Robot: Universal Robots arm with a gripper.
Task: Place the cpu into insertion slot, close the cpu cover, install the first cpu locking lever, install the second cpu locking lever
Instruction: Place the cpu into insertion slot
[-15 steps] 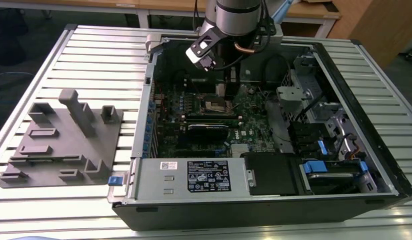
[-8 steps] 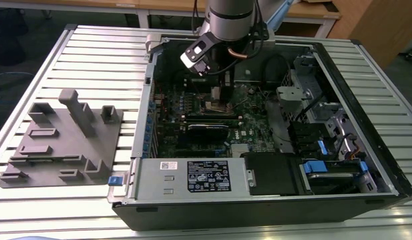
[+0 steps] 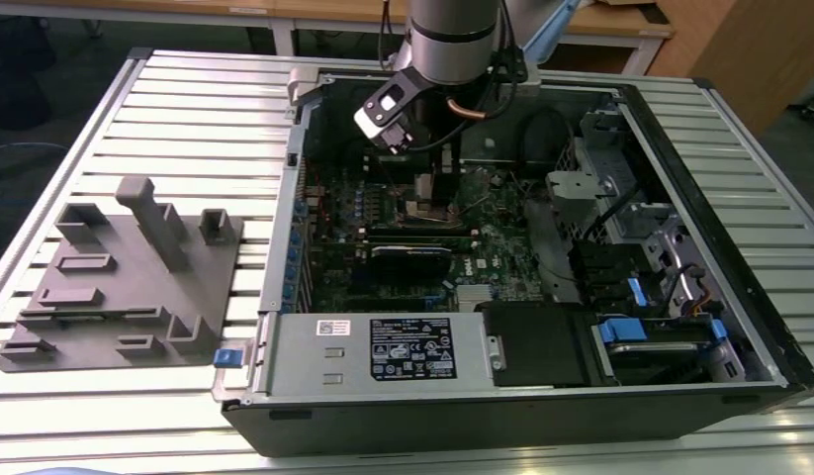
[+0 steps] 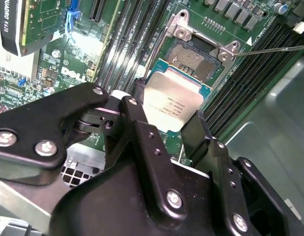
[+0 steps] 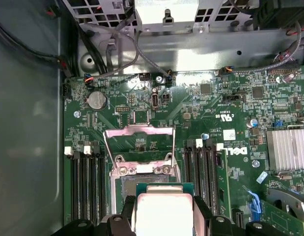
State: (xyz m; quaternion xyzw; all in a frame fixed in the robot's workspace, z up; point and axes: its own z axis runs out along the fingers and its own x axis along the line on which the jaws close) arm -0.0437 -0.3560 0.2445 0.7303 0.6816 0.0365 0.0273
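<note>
My gripper (image 4: 166, 115) is shut on the cpu (image 4: 174, 101), a pale silver-grey square chip on a green backing, gripped by its two opposite edges. The chip hangs tilted just above and beside the insertion slot (image 4: 193, 59), whose dark centre lies bare. In the first wrist view the cpu (image 5: 164, 212) sits between the black fingers (image 5: 202, 209), right in front of the insertion slot (image 5: 142, 183). The cpu cover (image 5: 140, 132) stands raised behind the socket. A thin locking lever (image 4: 277, 48) sticks out sideways. In the exterior view the gripper (image 3: 426, 183) hovers over the insertion slot (image 3: 428, 208).
The green motherboard (image 3: 505, 262) lies in an open computer case (image 3: 512, 406). Black memory slots (image 4: 127, 44) flank the socket. A black graphics card (image 3: 410, 260), a power supply (image 3: 380, 348) and a drive cage (image 3: 604, 188) surround it. A grey fixture (image 3: 117, 282) sits at the exterior view's left.
</note>
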